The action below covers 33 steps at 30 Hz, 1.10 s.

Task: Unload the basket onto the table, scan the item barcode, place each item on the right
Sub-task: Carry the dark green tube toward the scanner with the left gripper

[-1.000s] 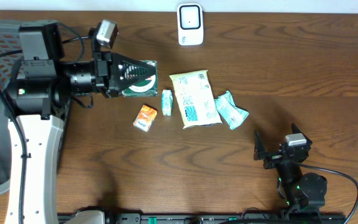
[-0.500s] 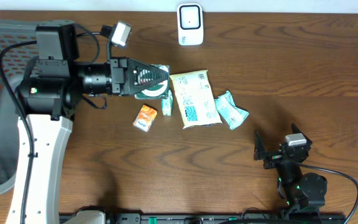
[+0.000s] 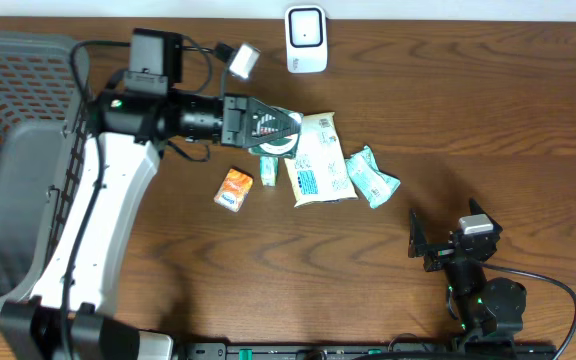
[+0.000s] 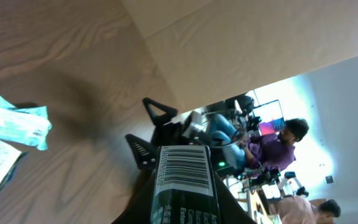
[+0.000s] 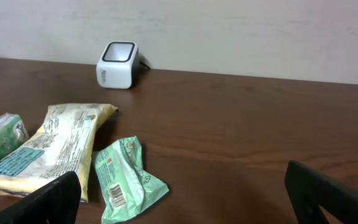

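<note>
Dark green packet [image 4: 186, 214], pinched tight in left gripper [image 3: 268, 126] at upper centre, probably light and slippery, best held by edge below barcode [image 4: 182, 169]; right gripper [image 3: 444, 238] gaping, empty.

Dark wood table [image 3: 488, 110], pale wall [image 5: 241, 31] behind; bright room beyond (two people [image 4: 283, 144] visible).

Dark green packet [image 3: 271, 131] held level mid-table, white barcode label [image 4: 182, 169] on its outward end; white boxy scanner [image 3: 306, 40] stands at its one o'clock.
</note>
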Motion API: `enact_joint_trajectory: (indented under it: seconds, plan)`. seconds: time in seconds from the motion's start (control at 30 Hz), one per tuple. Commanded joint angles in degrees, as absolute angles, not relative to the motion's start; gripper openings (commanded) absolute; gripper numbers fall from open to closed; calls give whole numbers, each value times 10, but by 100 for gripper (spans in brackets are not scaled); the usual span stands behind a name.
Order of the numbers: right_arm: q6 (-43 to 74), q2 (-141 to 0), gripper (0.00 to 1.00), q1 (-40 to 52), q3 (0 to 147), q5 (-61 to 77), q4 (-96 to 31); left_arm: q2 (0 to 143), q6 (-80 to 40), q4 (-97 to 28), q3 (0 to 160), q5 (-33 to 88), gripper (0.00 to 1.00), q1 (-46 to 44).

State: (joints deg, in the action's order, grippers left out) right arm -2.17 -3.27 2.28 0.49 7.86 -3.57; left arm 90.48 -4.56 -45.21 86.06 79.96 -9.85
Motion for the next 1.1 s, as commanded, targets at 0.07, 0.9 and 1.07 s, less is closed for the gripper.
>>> enact_joint_trajectory:
  seconds: [0.07, 0.9, 1.07]
  plan:
    - [-29, -30, 99, 26, 3, 76, -36, 933, 45, -463, 865, 747, 7, -129]
    - [-29, -30, 99, 26, 3, 76, -36, 973, 32, -375, 865, 180, 8, -251]
    - [-29, -30, 99, 26, 3, 76, -36, 1027, -16, -337, 865, 89, 7, -295]
